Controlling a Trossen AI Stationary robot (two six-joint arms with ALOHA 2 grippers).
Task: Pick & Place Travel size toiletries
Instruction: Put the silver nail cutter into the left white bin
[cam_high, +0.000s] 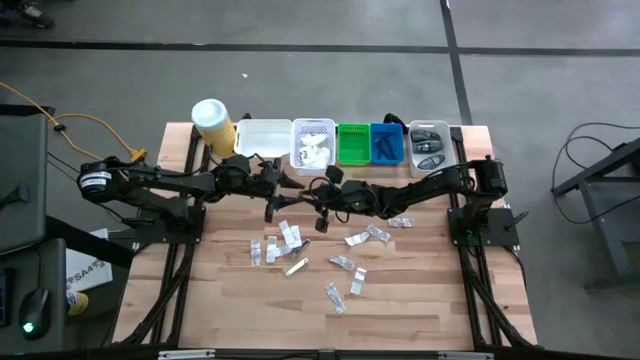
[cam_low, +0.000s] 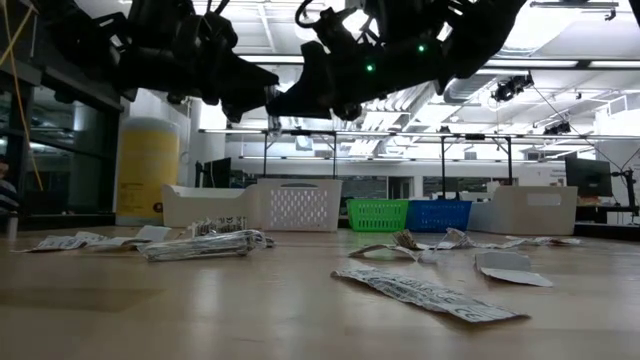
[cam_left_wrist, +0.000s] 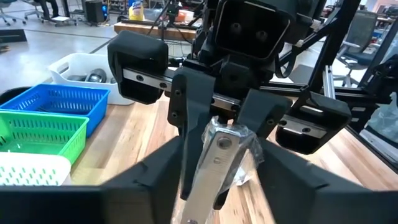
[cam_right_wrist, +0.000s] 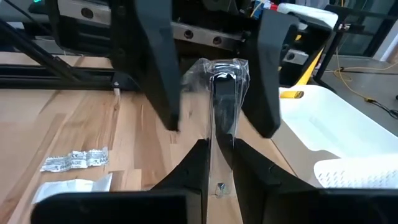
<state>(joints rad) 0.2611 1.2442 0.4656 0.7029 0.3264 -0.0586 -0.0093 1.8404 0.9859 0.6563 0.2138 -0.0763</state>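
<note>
1. High view: the left gripper (cam_high: 283, 187) and the right gripper (cam_high: 322, 193) meet nose to nose above the table (cam_high: 420, 300), just in front of the white lattice basket (cam_high: 312, 143). Loose sachets (cam_high: 345, 264) lie scattered toward 6 o'clock of the meeting point. The row of bins runs along the far edge, with the yellow canister (cam_high: 213, 125) at its 9 o'clock end.

2. Low view: both arms hang overhead, well clear of the wood. A crumpled sachet (cam_low: 425, 293) lies nearest the camera; the green basket (cam_low: 378, 214) and blue basket (cam_low: 438, 215) stand behind.

3. Left wrist view: the left fingers (cam_left_wrist: 205, 174) stand narrow around a clear sachet holding a silvery item (cam_left_wrist: 225, 146). The right gripper faces them at 12 o'clock.

4. Right wrist view: the right fingers (cam_right_wrist: 204, 163) pinch the clear sachet at its lower edge, jaws nearly closed. The left gripper's fingers flank it, apart from the plastic.

5. This looks like a hand-over in mid-air. The next move calls for one gripper to close firmly before the other lets go; then carry it to a bin.
</note>
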